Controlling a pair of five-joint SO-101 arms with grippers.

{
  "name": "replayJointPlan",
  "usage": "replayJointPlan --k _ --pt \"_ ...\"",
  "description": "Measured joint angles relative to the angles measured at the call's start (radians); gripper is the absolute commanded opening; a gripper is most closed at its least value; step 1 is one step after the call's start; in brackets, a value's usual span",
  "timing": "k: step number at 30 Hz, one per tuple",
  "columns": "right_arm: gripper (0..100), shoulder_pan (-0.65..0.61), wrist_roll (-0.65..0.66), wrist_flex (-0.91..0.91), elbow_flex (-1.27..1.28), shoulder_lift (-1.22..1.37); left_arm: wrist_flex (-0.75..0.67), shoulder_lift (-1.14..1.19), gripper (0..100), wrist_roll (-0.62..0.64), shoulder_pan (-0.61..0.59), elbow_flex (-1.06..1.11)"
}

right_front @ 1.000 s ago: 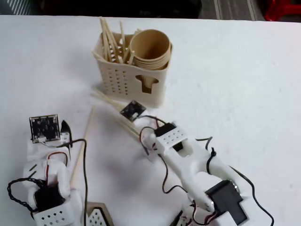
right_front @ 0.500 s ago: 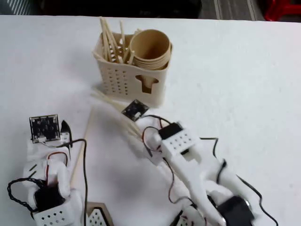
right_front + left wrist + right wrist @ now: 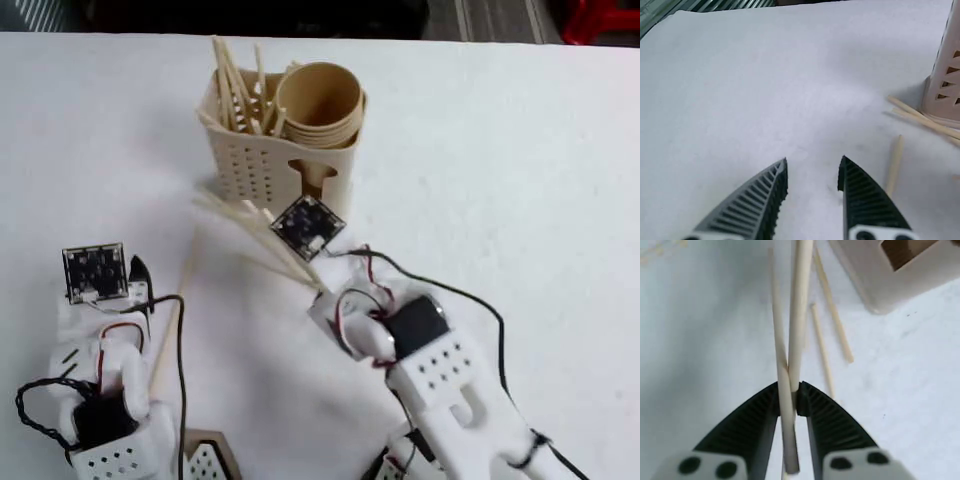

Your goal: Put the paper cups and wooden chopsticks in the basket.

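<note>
The basket (image 3: 290, 170) stands on the white bench (image 3: 520, 180), toward its far edge. Inside it is a stack of paper cups (image 3: 320, 105). Beside the stack, a bundle of wooden chopsticks (image 3: 235, 85) stands on end and leans a little.

The right arm's fingers (image 3: 752, 427) are closed on two chopsticks (image 3: 797, 315). The two cross each other just at the fingertips, and their free ends point toward the near side of the basket. In the high view the right arm (image 3: 450, 390) comes in from the near edge of the bench.

A few loose chopsticks (image 3: 830, 315) lie flat on the bench just in front of the basket. A single chopstick (image 3: 178, 290) lies apart from them, closer to the near left corner and alongside the left arm (image 3: 105, 390).

The left arm's fingers (image 3: 762, 200) are open only a narrow way, and nothing is between them. They are close to the bench surface, but I cannot tell if they touch it. The single chopstick lies just beside them and does not touch them.
</note>
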Motion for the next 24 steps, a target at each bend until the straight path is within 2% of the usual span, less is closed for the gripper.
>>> replayJointPlan --k 4,10,24 --pt "1.7 -0.002 -0.003 0.000 -0.066 -0.089 0.000 0.000 18 0.000 0.000 0.000" --pt "1.7 -0.002 -0.100 -0.061 -0.193 -0.127 0.000 0.000 18 0.000 0.000 0.000" --pt "1.8 0.000 -0.140 -0.689 -0.207 -0.109 0.000 0.000 18 0.000 0.000 0.000"
